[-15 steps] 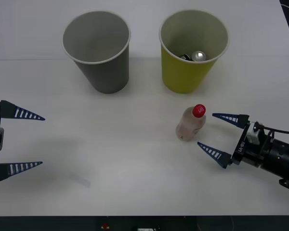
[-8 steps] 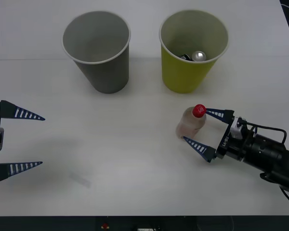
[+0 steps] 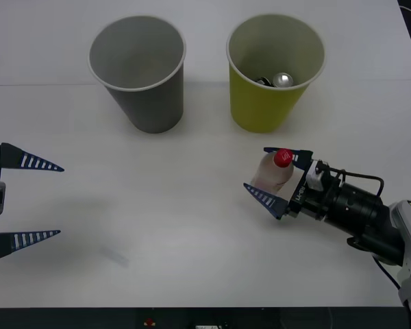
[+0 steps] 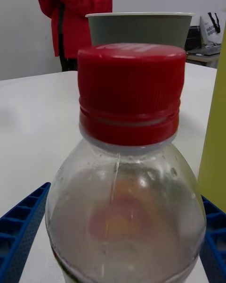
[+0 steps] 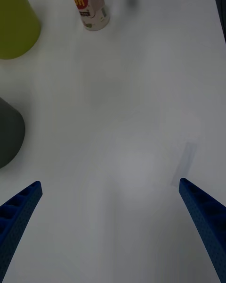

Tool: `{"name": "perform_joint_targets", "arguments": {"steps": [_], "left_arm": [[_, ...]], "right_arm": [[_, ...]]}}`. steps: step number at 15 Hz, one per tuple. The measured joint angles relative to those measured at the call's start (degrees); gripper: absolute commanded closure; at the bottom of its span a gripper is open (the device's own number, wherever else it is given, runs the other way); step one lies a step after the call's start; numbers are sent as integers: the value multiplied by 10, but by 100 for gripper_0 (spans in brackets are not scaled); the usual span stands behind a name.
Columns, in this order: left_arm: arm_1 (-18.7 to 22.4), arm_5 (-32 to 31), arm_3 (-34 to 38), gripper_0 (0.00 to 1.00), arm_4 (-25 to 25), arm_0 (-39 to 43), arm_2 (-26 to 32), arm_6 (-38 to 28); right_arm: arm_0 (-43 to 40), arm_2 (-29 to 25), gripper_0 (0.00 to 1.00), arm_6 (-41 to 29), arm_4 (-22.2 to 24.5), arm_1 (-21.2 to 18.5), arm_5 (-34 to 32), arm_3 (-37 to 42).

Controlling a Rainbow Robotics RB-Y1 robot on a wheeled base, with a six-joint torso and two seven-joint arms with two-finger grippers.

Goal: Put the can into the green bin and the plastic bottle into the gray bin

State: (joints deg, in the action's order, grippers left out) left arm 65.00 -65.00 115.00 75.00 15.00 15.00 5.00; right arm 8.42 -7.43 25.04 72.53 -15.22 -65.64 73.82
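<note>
Front view, left to right. The left gripper (image 3: 27, 202) hovers at the left edge of the white worktop (image 3: 157, 226), its two blue ribbed fingers (image 3: 34, 163) spread wide with nothing between them; the left wrist view confirms the same open spread over bare worktop.

Toward the far side stands the gray bin (image 3: 140, 72), upright, with a white rim and a light gray inside. Just beside it, to the right and not touching, stands the green bin (image 3: 274, 72), also upright. The can (image 3: 283, 79) lies inside the green bin, its shiny silver top showing against the pale inner wall.

Nearer than the green bin, the plastic bottle (image 3: 272, 175) stands on the worktop, upright, red cap uppermost, well apart from the gray bin. The right gripper (image 3: 277, 177) reaches in from the lower right, and its fingers are spread to either side of the bottle, one by the cap and one by the lower body. In the right wrist view the bottle (image 4: 127, 170) sits between the two blue fingers (image 4: 21, 226); whether they touch its body cannot be told.
</note>
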Motion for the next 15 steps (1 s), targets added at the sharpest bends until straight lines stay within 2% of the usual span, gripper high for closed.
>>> {"name": "perform_joint_targets", "arguments": {"steps": [3,11,13,15], "left_arm": [[0,0,0,0,0,0,0,0],[0,0,0,0,0,0,0,0],[0,0,0,0,0,0,0,0],[0,0,0,0,0,0,0,0]], "right_arm": [[2,1,100,7,-1,0,6,0],[3,2,100,-9,7,-3,11,1],[0,-3,100,-40,44,-16,10,31],[-16,-8,100,-106,81,-38,10,91]]}}
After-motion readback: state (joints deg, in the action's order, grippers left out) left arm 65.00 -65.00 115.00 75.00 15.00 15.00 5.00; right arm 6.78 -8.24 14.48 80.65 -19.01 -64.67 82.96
